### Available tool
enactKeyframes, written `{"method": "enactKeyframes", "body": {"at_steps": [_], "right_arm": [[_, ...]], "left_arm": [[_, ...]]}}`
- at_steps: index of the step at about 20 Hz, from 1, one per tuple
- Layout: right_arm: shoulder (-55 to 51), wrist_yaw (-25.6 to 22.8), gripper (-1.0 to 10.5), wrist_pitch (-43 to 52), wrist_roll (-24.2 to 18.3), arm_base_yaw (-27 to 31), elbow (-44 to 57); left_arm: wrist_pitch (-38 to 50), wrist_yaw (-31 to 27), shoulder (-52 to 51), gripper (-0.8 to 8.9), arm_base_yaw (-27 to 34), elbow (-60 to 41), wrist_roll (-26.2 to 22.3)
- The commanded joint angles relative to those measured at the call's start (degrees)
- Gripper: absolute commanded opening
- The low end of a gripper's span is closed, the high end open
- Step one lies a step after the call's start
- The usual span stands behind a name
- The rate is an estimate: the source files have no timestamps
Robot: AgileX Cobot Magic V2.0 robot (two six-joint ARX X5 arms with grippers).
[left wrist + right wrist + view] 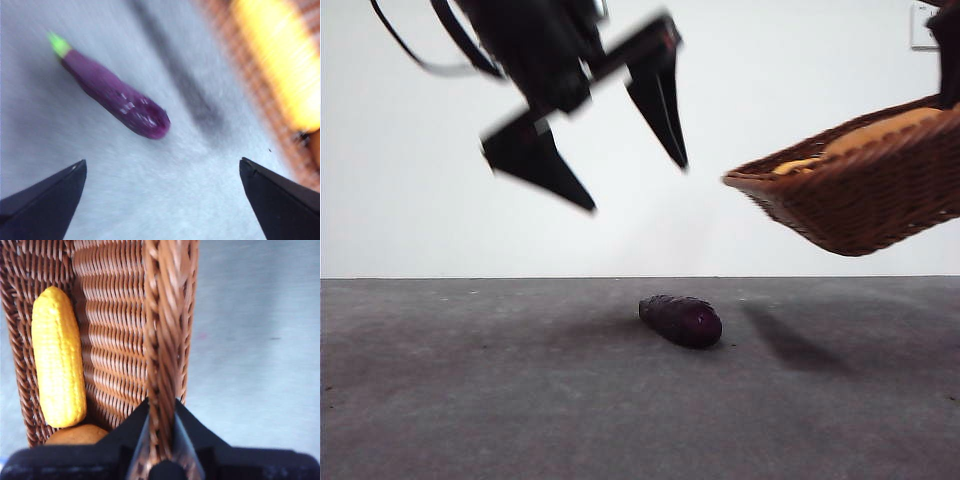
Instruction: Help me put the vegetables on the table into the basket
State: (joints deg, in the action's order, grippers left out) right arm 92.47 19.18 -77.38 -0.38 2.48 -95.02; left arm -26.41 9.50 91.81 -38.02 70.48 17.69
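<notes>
1. On the left of the front view our left gripper (620, 150) hangs in the air above the table (470, 400), blurred, its jaws spread wide with nothing between them.
2. Below and a little ahead of that gripper lies the eggplant (681, 320), the only vegetable left on the table. In the left wrist view it sits beyond the open jaws, off to one side of the gap, with its green stem end (59, 44) pointing away from us.
3. We judge the eggplant light and fairly firm, but its glossy skin looks slippery and the body is rounded. We would take it across the thick middle, jaws square to its long axis, not at the tapering stem end, where it could squirt out.
4. To the right, our right gripper (161, 440) is pinched shut on the braided rim of the basket (860, 200) and holds it tilted, clear of the table.
5. Inside the basket, just beyond that gripper, the corn (57, 355) lies along one wall, and the potato (77, 434) sits at the corn's near end.
6. The woven basket looks stiff and light, though the tilt could let the load slide toward the low side.
</notes>
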Motion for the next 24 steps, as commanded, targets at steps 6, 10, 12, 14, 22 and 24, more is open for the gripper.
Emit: {"method": "enactKeyframes", "body": {"at_steps": [6, 10, 12, 14, 22, 24], "right_arm": [[-0.5, 5.9, -0.2, -1.2, -2.9, 8.8, 0.5], [-0.5, 6.2, -0.2, -1.1, -3.1, 10.0, 0.5], [-0.5, 6.4, -0.2, -1.1, -3.3, 10.0, 0.5], [-0.5, 7.2, -0.2, -1.1, -3.7, 9.9, 0.5], [-0.5, 9.0, -0.2, -1.1, -4.2, 9.9, 0.5], [-0.5, 9.2, -0.2, -1.1, -4.3, 9.9, 0.5]], "left_arm": [[-4.9, 1.9, 20.4, 6.59, 2.9, 16.7, 7.2], [-11.8, 0.3, 29.0, 6.56, 2.9, 27.8, 10.2], [-14.3, 0.3, 32.5, 6.55, 2.8, 31.6, 10.3], [-14.9, -0.2, 34.2, 6.07, 2.9, 33.0, 10.8], [-17.3, -1.8, 35.8, 4.09, 3.5, 33.0, 9.7], [-17.9, -1.7, 35.9, 2.9, 3.5, 33.0, 8.9]]}}
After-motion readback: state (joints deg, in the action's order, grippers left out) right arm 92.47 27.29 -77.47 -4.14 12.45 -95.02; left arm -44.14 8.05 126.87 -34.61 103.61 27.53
